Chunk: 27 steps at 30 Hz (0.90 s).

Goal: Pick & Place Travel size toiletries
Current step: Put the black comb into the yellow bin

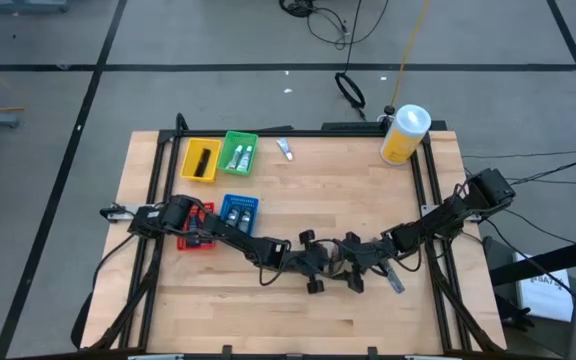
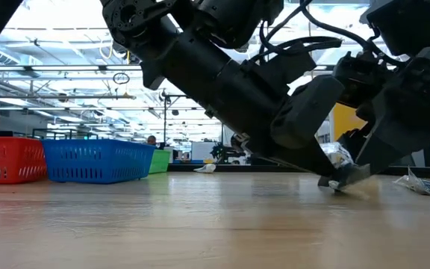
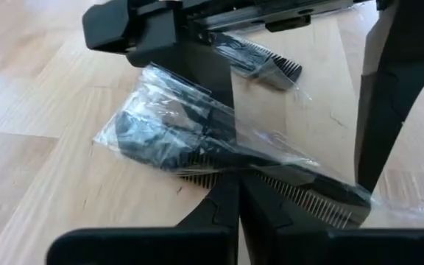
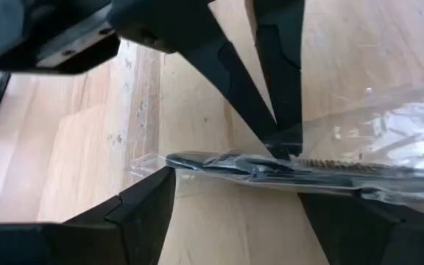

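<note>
From above, both arms meet low in the centre of the wooden table (image 1: 268, 310). The left gripper (image 1: 315, 268) and the right gripper (image 1: 353, 262) sit just beside each other, over a bagged comb (image 1: 339, 262) that is mostly hidden between them. A second bagged comb (image 1: 395, 281) lies just right of them. In the upper left of the frame stand a yellow tray (image 1: 200, 160), a green tray (image 1: 239, 153) with tubes inside, a blue tray (image 1: 238, 213) and a red tray (image 1: 196, 230) partly under the left arm. A small tube (image 1: 285, 149) lies loose near the top centre, and a yellow container (image 1: 404, 134) stands at the upper right.

In the low view, dark arm parts fill the upper frame, and one finger tip presses a clear wrapper to the wood at lower right. I cannot tell from here how either gripper's fingers stand.

In the left wrist view, the left fingers (image 3: 223, 210) are close together at the bottom centre, pinching the wrapped comb (image 3: 227, 151). The other comb (image 3: 260, 59) lies beyond, at the top.

In the right wrist view, the right fingers (image 4: 142, 206) stand apart at the lower corners, the comb (image 4: 271, 168) lying across between them, with the other arm's fingers clamped on it from above.
</note>
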Each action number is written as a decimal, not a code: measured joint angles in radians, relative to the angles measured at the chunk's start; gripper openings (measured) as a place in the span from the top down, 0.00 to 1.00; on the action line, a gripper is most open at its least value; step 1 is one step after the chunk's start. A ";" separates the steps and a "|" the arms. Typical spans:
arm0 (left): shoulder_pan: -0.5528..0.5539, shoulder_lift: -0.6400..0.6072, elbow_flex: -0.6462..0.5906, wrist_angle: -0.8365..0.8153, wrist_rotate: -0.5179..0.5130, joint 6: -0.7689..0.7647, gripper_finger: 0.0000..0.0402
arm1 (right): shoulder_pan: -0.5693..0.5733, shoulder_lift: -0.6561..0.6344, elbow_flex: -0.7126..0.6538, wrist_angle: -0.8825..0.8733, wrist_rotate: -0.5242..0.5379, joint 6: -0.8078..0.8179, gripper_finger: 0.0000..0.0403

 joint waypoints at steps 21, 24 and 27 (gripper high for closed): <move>-0.008 -0.003 0.003 -0.001 0.024 0.029 0.98 | 0.012 -0.002 -0.030 0.010 -0.009 0.287 0.33; -0.013 -0.003 0.003 -0.002 0.030 0.041 0.98 | 0.012 -0.001 -0.083 0.073 -0.022 0.330 0.33; -0.024 -0.003 0.004 -0.004 0.044 0.069 0.98 | 0.013 -0.001 -0.151 0.191 -0.049 0.348 0.33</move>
